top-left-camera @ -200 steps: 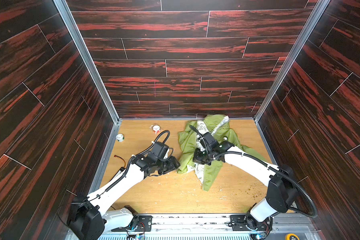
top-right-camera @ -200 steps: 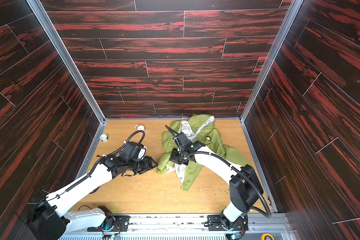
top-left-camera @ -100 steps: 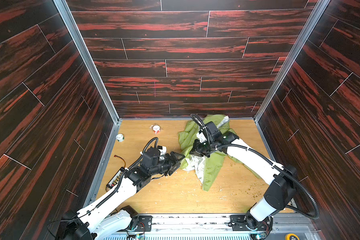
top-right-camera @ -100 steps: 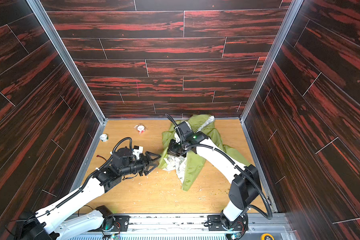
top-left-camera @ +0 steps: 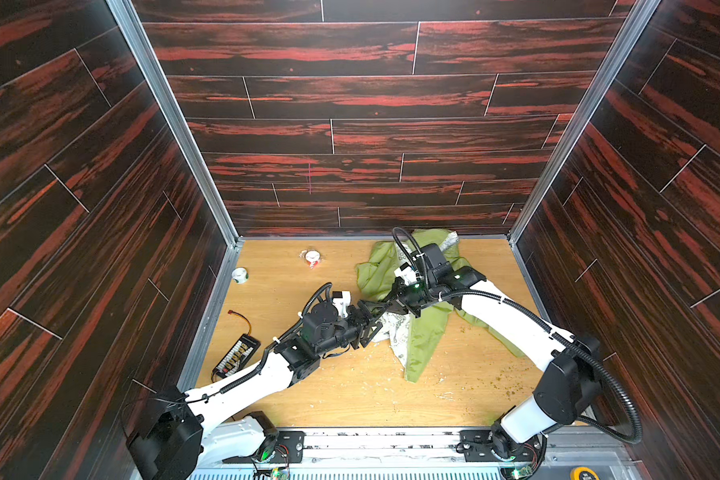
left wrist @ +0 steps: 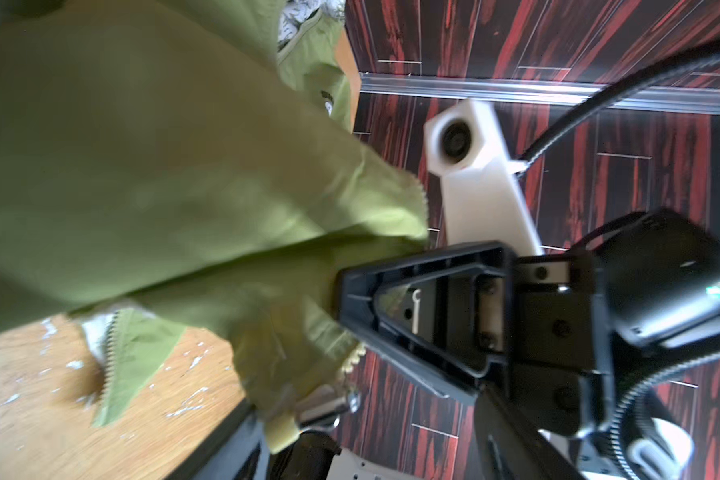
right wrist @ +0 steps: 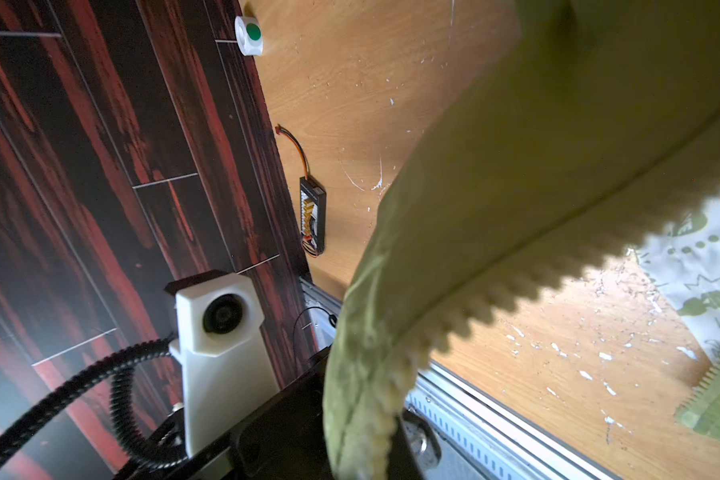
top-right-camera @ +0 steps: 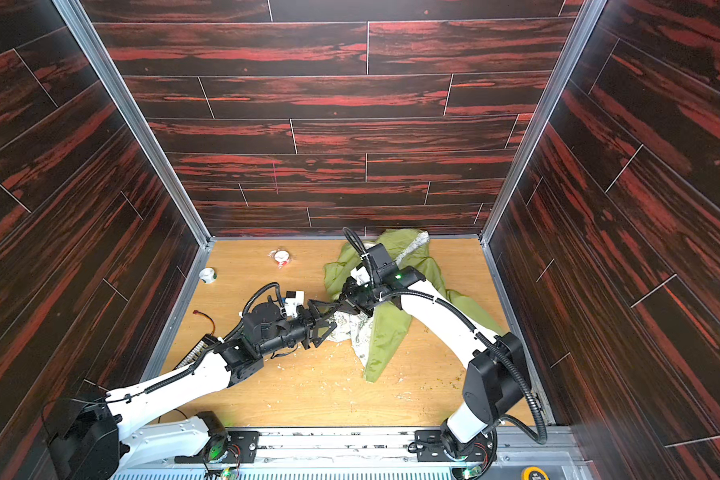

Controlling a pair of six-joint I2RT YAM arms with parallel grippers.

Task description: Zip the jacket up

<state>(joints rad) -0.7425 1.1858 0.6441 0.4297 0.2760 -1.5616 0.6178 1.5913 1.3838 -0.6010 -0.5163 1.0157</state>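
The jacket (top-left-camera: 427, 340) lies crumpled and unzipped, running from the surface's far edge near the far right corner toward the middle. Your right gripper (top-left-camera: 393, 298) is clamped on a lifted zipper edge (right wrist: 516, 291). Your left gripper (top-left-camera: 374, 320) is just beside it, jaws apart, empty. Step in hand looks like gathering the zipper ends. Next, you likely need the left to pinch the other edge.

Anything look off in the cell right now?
Lime-green thin fabric jacket is bunched at the right rear, pale patterned lining turned out, zipper open. White flecks litter the wooden tabletop; a black connector board with red-orange wire sits at its left edge.
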